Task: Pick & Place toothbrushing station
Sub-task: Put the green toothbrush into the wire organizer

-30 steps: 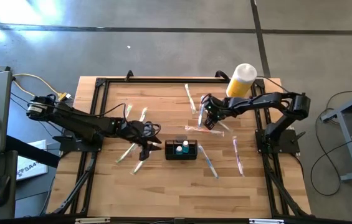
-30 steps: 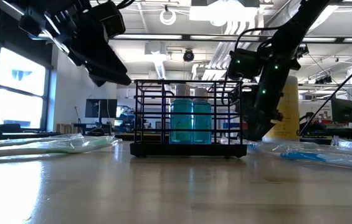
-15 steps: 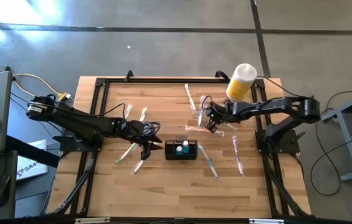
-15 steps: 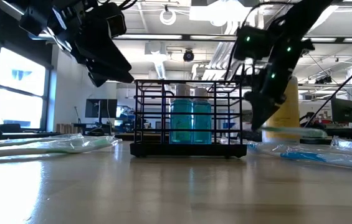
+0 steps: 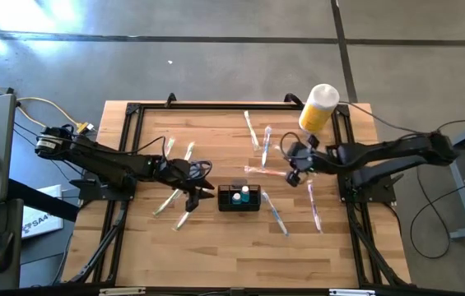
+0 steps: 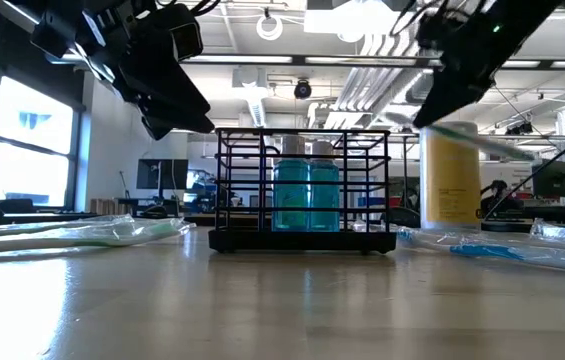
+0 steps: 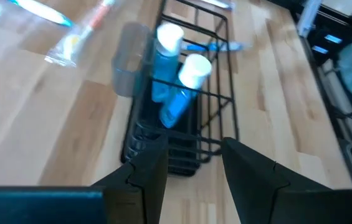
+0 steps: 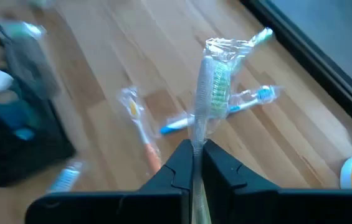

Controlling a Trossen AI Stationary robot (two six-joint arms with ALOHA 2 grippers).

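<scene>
The toothbrushing station (image 5: 239, 198) is a small black wire caddy standing on its base at mid-table, with two blue white-capped bottles (image 7: 174, 81) inside. My left gripper (image 5: 200, 191) hovers open just left of it, above the table; the caddy's near end shows beyond its fingers (image 7: 194, 163). My right gripper (image 5: 294, 171) is raised right of the caddy, shut on a toothbrush in clear wrap (image 8: 212, 93). In the low view that gripper (image 6: 454, 72) is high up, with the brush (image 6: 482, 140) below it. My right gripper pinches the wrapped toothbrush between its two fingers at the wrapper's handle part (image 8: 197, 129). The green-bristled head end (image 8: 217, 81) sticks out past the fingertips, along the fingers. The brush is lifted clear of the table and slants slightly.
Several wrapped toothbrushes lie loose on the wood: left of the caddy (image 5: 174, 201), behind it (image 5: 253, 131) and to its right (image 5: 314, 205). A yellow cylinder with a white cap (image 5: 318, 108) stands at the far right. A black frame (image 5: 133, 111) borders the table.
My right gripper has risen from the tabletop behind the caddy and drawn back toward the table's right edge, turning as it went. The wrapped toothbrush has come up with it, lifted clear of the wood.
</scene>
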